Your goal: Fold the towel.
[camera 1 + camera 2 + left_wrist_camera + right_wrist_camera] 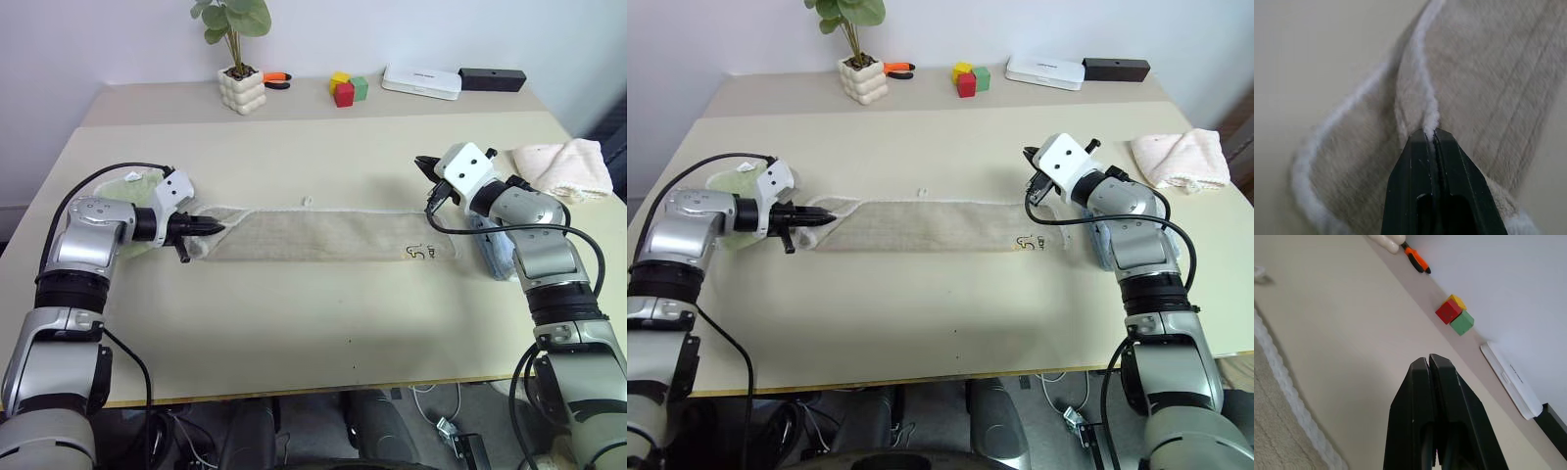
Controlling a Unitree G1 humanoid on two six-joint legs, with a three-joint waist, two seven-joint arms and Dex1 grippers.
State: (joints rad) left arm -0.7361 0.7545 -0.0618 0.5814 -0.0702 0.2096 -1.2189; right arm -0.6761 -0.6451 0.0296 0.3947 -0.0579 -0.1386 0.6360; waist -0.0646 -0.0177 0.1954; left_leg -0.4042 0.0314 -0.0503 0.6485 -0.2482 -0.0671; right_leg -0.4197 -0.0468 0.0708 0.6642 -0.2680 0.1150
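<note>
The towel [323, 235] lies across the table [294, 333] as a long beige strip with white edging, a small loop tab [307, 202] on its far edge and an embroidered mark [428, 252] near its right end. My left gripper [211, 227] is at the strip's left end, shut on the white edging [1429, 115], and that corner is lifted a little into a fold. My right gripper [423, 164] is shut and hovers above the table just beyond the towel's far edge, short of its right end. Nothing shows between its fingers [1422, 396]; the towel's edge [1283, 382] lies below it.
A small green cloth [132, 181] lies under my left arm. A pinkish-cream towel [563, 164] sits at the right edge. Along the far side stand a potted plant [241, 90], an orange-handled tool [277, 78], coloured blocks [348, 88], a white box [421, 81] and a black box [492, 78].
</note>
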